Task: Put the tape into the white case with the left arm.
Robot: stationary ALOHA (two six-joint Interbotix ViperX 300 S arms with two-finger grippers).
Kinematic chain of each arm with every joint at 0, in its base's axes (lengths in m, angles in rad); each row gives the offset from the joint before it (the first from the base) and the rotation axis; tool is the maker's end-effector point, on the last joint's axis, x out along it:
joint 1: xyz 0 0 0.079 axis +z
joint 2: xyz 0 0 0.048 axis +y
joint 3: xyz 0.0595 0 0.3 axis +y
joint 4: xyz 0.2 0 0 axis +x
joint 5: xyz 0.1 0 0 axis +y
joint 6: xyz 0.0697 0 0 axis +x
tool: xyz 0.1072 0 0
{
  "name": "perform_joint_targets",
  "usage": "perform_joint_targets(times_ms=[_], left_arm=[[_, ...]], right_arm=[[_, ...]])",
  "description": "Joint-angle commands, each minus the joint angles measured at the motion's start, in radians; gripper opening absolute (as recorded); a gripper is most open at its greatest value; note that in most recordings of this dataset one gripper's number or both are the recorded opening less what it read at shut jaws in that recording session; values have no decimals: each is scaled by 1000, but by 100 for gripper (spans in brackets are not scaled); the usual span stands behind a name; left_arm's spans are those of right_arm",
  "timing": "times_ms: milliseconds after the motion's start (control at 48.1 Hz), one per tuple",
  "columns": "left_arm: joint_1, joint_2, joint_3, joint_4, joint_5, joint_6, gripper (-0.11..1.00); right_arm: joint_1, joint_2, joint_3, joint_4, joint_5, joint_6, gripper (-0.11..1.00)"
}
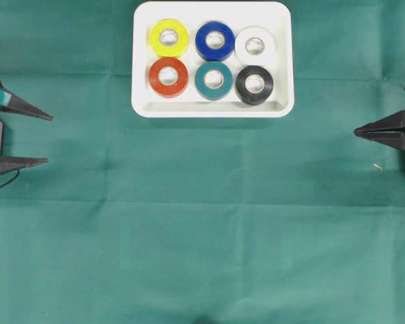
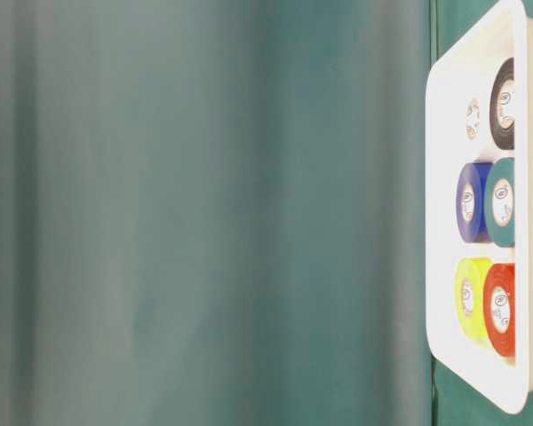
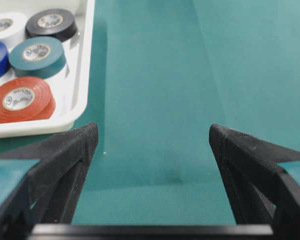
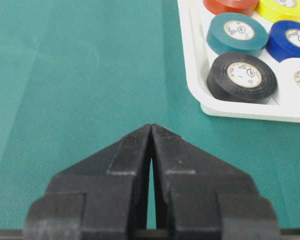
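The worktop (image 1: 202,256) was covered by a green cloth (image 1: 74,270), creased in a few lines. The white case (image 1: 212,109) was set at the top middle of the overhead view, flat on the cloth. Six tape rolls were held in it, two rows of three, all lying flat. Back row, left to right in the overhead view: yellow roll (image 1: 169,37), blue roll (image 1: 214,40), white roll (image 1: 255,46). Front row: red roll (image 1: 167,77), teal roll (image 1: 214,80), black roll (image 1: 254,84). Neighbouring rolls were seen touching or just beside each other. No tape was seen outside the case.

The left pincer (image 1: 48,140) was seen at the left edge of the overhead view, well apart from the case, fingers spread wide with nothing between them; teal bands were seen on both fingers. In the left wrist view only bare cloth was seen between the left pincer's tips, with the case corner just beyond the left tip.

The right pincer (image 1: 356,132) was seen at the right edge, fingers pressed together to a point, nothing gripped, well apart from the case.

A small pale speck (image 1: 378,167) was noted on the cloth near the right pincer; what it was could not be told.
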Motion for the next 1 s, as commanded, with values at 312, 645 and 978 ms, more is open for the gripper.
perform_joint_targets(times_ms=[312,645,978], left_arm=[[9,8,31,0,-23,-14,99],[9,-74,80,0,-44,-5,99],[9,-137,86,0,-8,-5,99]], right_arm=[[-2,6,5,-2,-40,0,-9],[-2,6,5,-2,-40,0,-9],[-2,6,5,-2,-40,0,-9]])
